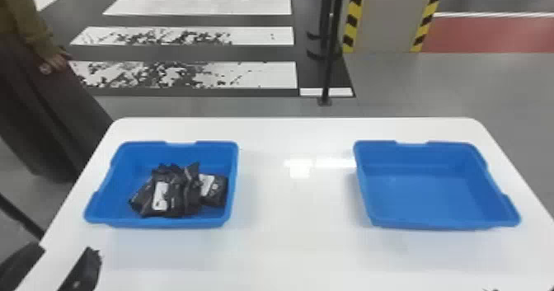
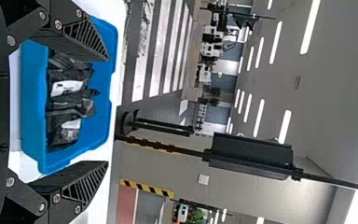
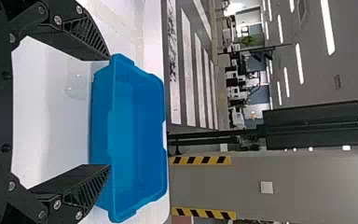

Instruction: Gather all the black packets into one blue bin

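Observation:
Several black packets (image 1: 169, 193) with white labels lie heaped in the left blue bin (image 1: 99, 205). The right blue bin (image 1: 437, 222) shows its bare inside. At the bottom left corner, my left gripper (image 1: 66, 249) is open, nearer than the left bin. Barely in at the bottom right edge are the tips of my right gripper (image 1: 520, 289), nearer than the right bin. In the left wrist view, the left gripper (image 2: 107, 111) has its fingers wide apart, the packets (image 2: 70, 100) beyond them. In the right wrist view, the right gripper (image 3: 109, 112) is open before the right bin (image 3: 142, 135).
Both bins stand on a white table (image 1: 296, 207), with a wide gap between them. A person (image 1: 45, 76) stands beyond the table's left side. Behind the table, a thin black post (image 1: 329, 55) rises from the floor.

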You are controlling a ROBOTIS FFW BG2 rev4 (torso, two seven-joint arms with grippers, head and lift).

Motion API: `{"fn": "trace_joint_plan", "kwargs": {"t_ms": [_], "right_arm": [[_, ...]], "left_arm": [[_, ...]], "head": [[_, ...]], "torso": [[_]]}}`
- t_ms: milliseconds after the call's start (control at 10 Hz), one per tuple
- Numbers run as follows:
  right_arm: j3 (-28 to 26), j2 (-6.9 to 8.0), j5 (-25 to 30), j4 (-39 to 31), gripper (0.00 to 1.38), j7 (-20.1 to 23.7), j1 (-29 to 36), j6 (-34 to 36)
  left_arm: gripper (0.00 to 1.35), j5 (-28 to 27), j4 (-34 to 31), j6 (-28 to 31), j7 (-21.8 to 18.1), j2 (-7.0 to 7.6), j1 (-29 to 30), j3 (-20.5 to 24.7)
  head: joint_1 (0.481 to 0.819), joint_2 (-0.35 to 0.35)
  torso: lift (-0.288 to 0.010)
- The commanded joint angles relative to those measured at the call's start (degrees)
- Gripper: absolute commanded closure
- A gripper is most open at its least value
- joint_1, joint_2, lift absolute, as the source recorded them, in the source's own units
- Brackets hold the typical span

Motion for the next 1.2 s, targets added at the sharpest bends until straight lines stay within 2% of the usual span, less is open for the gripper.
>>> {"fn": "trace_joint_plan", "kwargs": {"t_ms": [0, 200, 700, 1100], "right_arm": [[-0.5, 0.05, 0.6, 0.9, 0.21, 0.0, 0.5, -2.0], [-0.5, 0.05, 1.1, 0.9, 0.21, 0.0, 0.8, -2.4], [-0.6, 0.05, 1.0, -0.2, 0.21, 0.0, 0.0, -2.4], [-1.2, 0.05, 0.9, -0.8, 0.21, 0.0, -0.5, -2.4]], "left_arm": [[0.27, -0.8, 0.0, -0.3, 0.1, -0.45, 1.9, 0.6], [0.26, -3.5, -1.3, 0.9, 0.2, -1.51, 2.2, 2.5], [0.27, -4.0, -1.3, 2.7, 0.1, -1.16, 2.2, 1.9], [0.27, -4.8, -1.3, 4.0, 0.1, -0.98, 0.7, 1.7]], "head": [[0.695, 0.013], [0.695, 0.011], [0.695, 0.027], [0.695, 0.009]], "torso": [[-0.110], [-0.110], [-0.110], [-0.110]]}}
